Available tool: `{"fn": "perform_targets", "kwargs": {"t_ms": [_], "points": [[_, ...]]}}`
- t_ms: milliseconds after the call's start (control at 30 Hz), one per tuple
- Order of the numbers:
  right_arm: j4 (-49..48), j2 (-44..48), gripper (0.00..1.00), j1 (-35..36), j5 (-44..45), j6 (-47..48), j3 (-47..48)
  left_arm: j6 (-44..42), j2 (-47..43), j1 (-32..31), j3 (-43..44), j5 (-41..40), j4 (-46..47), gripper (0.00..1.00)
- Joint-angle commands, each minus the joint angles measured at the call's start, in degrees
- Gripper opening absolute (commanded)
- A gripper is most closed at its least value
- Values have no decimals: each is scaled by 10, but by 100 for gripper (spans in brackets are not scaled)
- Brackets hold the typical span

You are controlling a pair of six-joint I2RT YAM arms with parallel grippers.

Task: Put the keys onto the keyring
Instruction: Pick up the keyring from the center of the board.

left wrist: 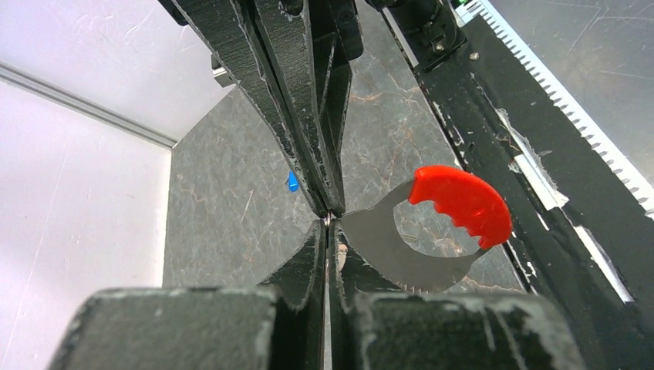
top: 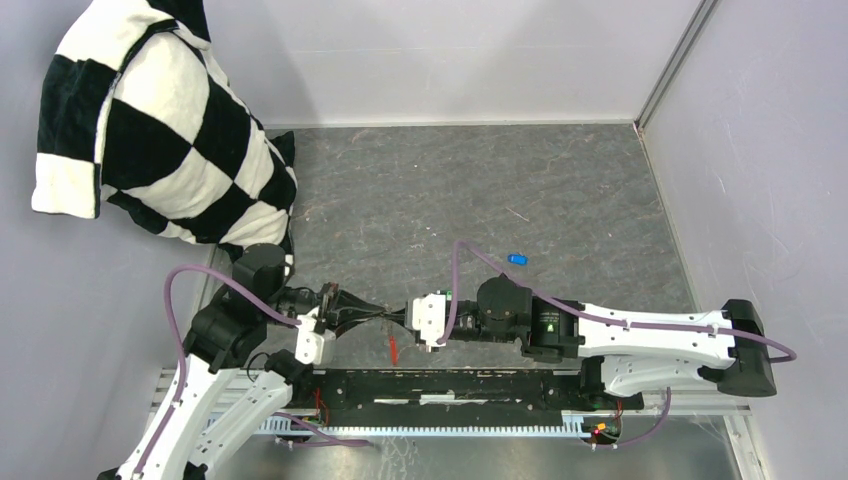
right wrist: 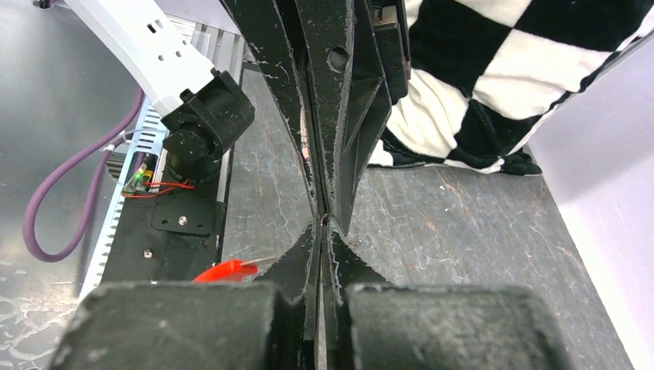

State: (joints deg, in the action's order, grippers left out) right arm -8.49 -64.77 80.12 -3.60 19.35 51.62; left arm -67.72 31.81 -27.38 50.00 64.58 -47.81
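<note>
My two grippers meet tip to tip well above the table's near edge. My left gripper (top: pixel 378 317) (left wrist: pixel 328 223) is shut on the keyring; its grey metal plate (left wrist: pixel 385 250) and red grip (left wrist: pixel 461 203) hang beside the tips. The grip also shows in the top view (top: pixel 395 345) and the right wrist view (right wrist: pixel 224 270). My right gripper (top: pixel 398 320) (right wrist: pixel 324 223) is shut against the left tips; what it pinches is hidden. The blue key (top: pixel 517 259) (left wrist: pixel 293 182) lies on the table beyond the right arm. The green key is out of view.
A black-and-white checkered pillow (top: pixel 160 130) (right wrist: pixel 493 77) leans in the back left corner. The black base rail (top: pixel 450 390) runs under the grippers along the near edge. Grey walls close the table at the left, the back and the right.
</note>
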Motion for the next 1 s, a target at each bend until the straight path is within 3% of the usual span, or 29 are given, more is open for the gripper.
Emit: {"fn": "perform_targets", "kwargs": {"t_ms": [0, 33, 67, 100, 267, 433, 567, 967], "points": [[-17, 18, 1, 2, 39, 7, -2, 45, 1, 0, 25, 21, 33, 4], [-28, 24, 1, 2, 47, 5, -10, 50, 0, 0, 23, 18, 33, 15], [-39, 30, 1, 2, 46, 2, -16, 56, -2, 0, 21, 12, 33, 44], [-51, 36, 1, 2, 45, -1, -23, 65, -5, 0, 18, 8, 33, 53], [-79, 53, 1, 2, 37, -10, -44, 92, -16, 0, 2, -23, 34, 53], [-96, 55, 1, 2, 19, -18, -52, 236, -39, 0, -30, -48, 141, 39], [-121, 51, 1, 2, 8, -26, -57, 295, -47, -1, -44, -22, 151, 33], [-146, 36, 1, 2, -16, -40, -57, 275, -25, 0, -38, 22, 123, 28]]}}
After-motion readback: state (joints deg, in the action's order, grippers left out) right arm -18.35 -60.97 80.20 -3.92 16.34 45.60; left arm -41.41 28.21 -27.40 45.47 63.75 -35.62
